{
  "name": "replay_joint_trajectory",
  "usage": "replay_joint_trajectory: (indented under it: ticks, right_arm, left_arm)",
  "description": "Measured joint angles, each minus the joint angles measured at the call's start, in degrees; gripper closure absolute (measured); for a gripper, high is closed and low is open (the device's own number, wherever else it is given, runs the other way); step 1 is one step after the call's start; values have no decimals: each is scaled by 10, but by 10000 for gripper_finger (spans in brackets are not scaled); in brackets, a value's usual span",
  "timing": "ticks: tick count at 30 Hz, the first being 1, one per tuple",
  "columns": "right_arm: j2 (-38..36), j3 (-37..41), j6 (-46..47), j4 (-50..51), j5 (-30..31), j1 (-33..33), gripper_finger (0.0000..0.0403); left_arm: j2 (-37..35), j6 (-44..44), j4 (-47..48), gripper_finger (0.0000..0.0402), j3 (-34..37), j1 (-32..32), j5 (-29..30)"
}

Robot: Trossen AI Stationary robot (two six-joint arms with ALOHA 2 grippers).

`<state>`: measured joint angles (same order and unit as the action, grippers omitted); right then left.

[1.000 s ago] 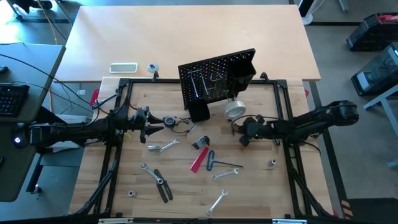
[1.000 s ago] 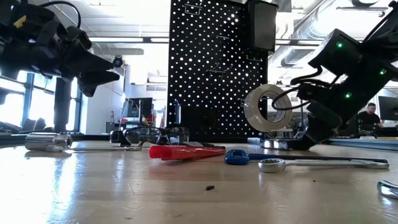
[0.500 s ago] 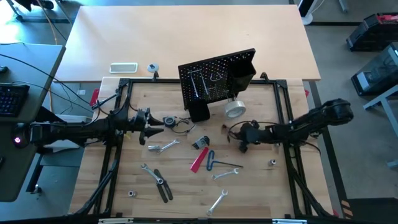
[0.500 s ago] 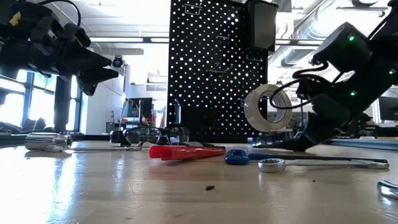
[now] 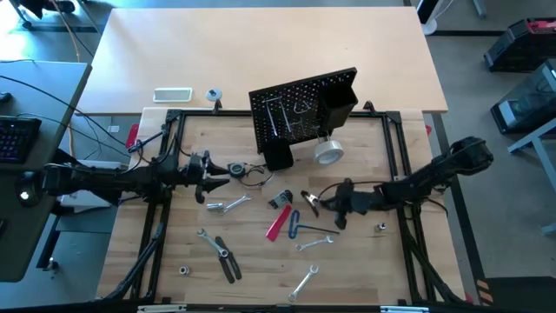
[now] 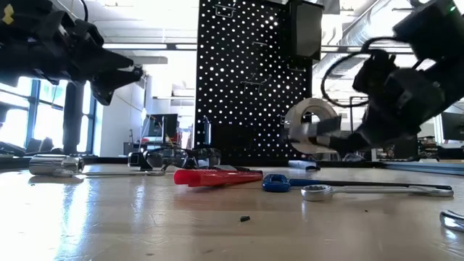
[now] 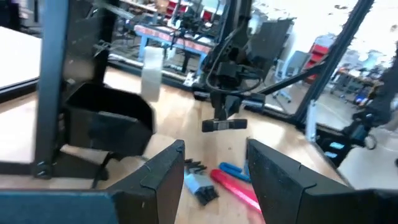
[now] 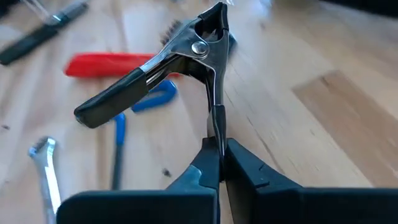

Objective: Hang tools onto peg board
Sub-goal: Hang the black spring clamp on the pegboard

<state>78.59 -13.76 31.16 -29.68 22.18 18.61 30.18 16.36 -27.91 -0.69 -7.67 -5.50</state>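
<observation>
One handle only of the black-handled spring clamp (image 8: 180, 62) is pinched in the right gripper (image 8: 216, 149) w/ jaws shut, so it could swivel or drop before the peg board (image 5: 300, 111); left gripper (image 7: 214, 168) waits half-open, empty.

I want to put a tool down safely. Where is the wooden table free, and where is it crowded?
Free: the right part of the wooden table, below the right gripper. Crowded: the middle, around the red-handled cutter, blue-handled tool and wrenches.
</observation>
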Motion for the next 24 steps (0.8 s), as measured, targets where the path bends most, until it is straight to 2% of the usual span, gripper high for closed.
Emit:
replay_joint_trajectory:
  ticks: [5, 13, 18, 22, 24]
  right_arm:
    - [0, -16, -57, -31, 24, 16, 402]
    - [45, -122, -198, -1, 36, 19, 402]
    - [105, -217, -265, 78, 82, 20, 402]
    - [152, -285, -303, 132, 149, 21, 402]
    - [171, -309, -317, 145, 182, 21, 402]
  left_arm:
    - [34, 7, -62, 239, 0, 27, 0]
    - [127, 50, -189, 239, 0, 80, 4]
    - [196, 51, -248, 239, 0, 122, 61]
    - [252, 50, -301, 239, -2, 146, 128]
    - [279, 45, -326, 239, -6, 154, 143]
